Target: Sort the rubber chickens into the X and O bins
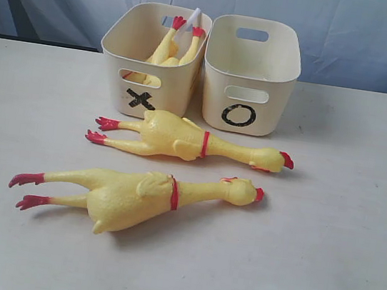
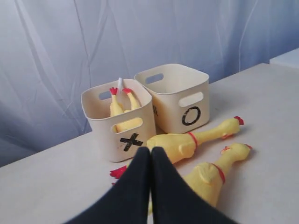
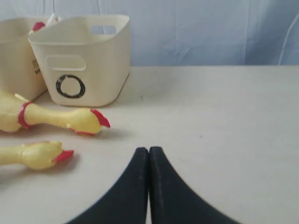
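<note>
Two rubber chickens lie on the table, heads to the right: the far chicken (image 1: 180, 138) just before the bins, the near chicken (image 1: 136, 195) closer to the front. Another chicken (image 1: 172, 47) stands feet-up inside the X bin (image 1: 144, 87). Right of it is the O bin (image 1: 247, 98); it looks empty. My left gripper (image 2: 150, 150) is shut on nothing, held high and nearly level, short of both chickens. My right gripper (image 3: 148, 150) is shut, empty, over bare table right of both heads (image 3: 88, 122). Neither gripper shows in the exterior view.
A blue-grey cloth backdrop (image 1: 339, 28) hangs behind the white table (image 1: 321, 264). A small white object (image 1: 195, 17) sticks up in the X bin. The two bins stand side by side, nearly touching, at the back.
</note>
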Motion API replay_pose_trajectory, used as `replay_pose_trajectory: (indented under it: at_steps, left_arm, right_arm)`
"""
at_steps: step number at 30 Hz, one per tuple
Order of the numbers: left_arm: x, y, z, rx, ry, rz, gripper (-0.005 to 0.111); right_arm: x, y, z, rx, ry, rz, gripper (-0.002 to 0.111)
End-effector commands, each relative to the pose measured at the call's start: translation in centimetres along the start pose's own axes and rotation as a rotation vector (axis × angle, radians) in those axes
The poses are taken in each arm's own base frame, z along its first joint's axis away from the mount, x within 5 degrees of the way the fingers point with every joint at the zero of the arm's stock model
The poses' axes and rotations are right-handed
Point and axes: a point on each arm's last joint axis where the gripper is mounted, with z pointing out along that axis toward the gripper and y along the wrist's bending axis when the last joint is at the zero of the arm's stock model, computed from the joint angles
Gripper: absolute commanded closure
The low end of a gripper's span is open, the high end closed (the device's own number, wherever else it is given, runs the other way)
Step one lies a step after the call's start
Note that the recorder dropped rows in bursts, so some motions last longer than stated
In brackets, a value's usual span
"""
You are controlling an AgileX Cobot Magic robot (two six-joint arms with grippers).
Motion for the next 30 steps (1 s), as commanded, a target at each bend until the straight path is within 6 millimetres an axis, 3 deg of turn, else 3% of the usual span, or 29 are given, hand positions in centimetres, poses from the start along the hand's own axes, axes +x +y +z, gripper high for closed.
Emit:
replay_pose_trajectory:
  at_steps: [1, 5, 13, 22, 25, 30]
  left_arm:
    - [0.7, 0.6, 0.5, -0.076, -0.010, 0.011, 0.107]
    - [1.4, 0.9, 1.2, -0.105, -0.042, -0.003, 0.107]
    - [1.1, 1.1, 1.3, -0.122, -0.098, -0.026, 0.107]
    - [0.0, 1.5, 1.1, -0.156, -0.224, -0.085, 0.107]
    - [-0.3, 1.8, 0.9, -0.187, -0.272, -0.117, 0.107]
    - [-0.3, 2.4, 0.8, -0.261, -0.269, -0.068, 0.107]
  right_arm:
    - [-1.5, 0.1, -0.2, -0.026, -0.178, 0.130, 0.109]
    - [-2.5, 0.0, -0.4, -0.035, -0.287, 0.203, 0.109]
    - [-2.9, 0.0, -0.5, -0.033, -0.329, 0.211, 0.109]
    - [-4.7, -0.5, -1.4, -0.074, -0.559, 0.468, 0.109]
    - [-5.0, -0.5, -1.5, -0.111, -0.564, 0.580, 0.109]
    - [-6.5, -0.1, -2.2, -0.122, -0.498, 0.526, 0.109]
